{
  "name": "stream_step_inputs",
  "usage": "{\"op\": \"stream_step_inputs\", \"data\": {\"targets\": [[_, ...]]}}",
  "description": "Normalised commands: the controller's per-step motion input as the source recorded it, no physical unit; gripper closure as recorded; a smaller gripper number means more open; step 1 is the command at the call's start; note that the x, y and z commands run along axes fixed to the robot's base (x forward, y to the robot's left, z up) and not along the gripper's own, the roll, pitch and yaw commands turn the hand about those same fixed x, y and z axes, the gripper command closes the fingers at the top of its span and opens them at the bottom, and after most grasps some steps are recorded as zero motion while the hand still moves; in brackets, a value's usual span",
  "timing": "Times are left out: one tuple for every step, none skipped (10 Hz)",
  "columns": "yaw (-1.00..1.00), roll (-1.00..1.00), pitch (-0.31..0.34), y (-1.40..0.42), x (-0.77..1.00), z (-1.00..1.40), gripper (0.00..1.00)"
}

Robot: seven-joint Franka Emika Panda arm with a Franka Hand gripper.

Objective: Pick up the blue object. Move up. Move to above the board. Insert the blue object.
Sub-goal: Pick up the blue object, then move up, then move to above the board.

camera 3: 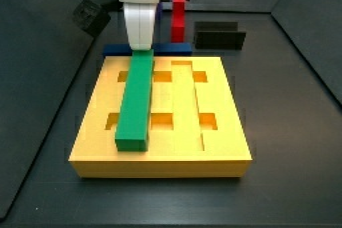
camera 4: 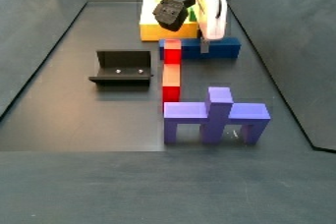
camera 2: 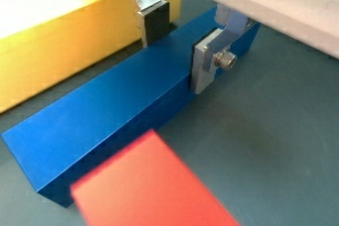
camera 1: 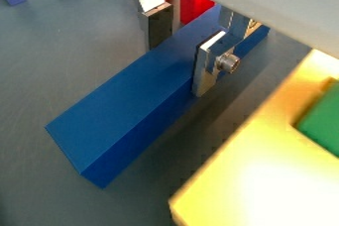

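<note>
The blue object [camera 1: 122, 116] [camera 2: 106, 121] is a long dark blue bar lying on the grey floor beside the board [camera 3: 160, 132] [camera 4: 151, 12]. In both wrist views my gripper [camera 1: 183, 44] [camera 2: 181, 40] straddles the bar near its middle. One finger [camera 1: 211, 63] lies flat against its near side. The dark pad of the other finger [camera 2: 155, 27] meets its far side, so the gripper is shut on the bar. In both side views the gripper [camera 3: 138, 40] [camera 4: 207, 33] points straight down at the bar [camera 3: 174, 48] [camera 4: 217, 50] just past the board's far edge.
A green bar [camera 3: 136, 97] lies in one of the board's grooves. A red bar [camera 4: 171, 71] lies on the floor beside the blue one. A purple-blue cross-shaped piece [camera 4: 217, 115] stands farther off. The fixture [camera 4: 121, 68] [camera 3: 218, 34] is on the floor.
</note>
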Motion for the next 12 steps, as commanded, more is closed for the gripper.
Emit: {"op": "stream_step_inputs", "data": {"targets": [[0.0,0.0,0.0,0.0,0.0,0.0,1.0],[0.0,0.0,0.0,0.0,0.0,0.0,1.0],[0.0,0.0,0.0,0.0,0.0,0.83,1.0],[0.03,0.0,-0.011,-0.01,0.04,0.84,1.0],[0.04,-0.02,0.032,-0.02,-0.02,0.56,1.0],[0.03,-0.04,0.02,-0.01,-0.01,0.25,1.0],[0.0,0.0,0.0,0.0,0.0,1.4,1.0],[-0.01,0.0,0.03,0.0,-0.02,1.4,1.0],[-0.01,-0.02,0.036,0.0,-0.04,1.4,1.0],[-0.01,-0.06,0.017,0.0,0.0,1.4,1.0],[-0.01,-0.06,0.043,0.0,0.01,1.4,1.0],[-0.01,-0.06,0.087,0.0,0.0,1.4,1.0]]}}
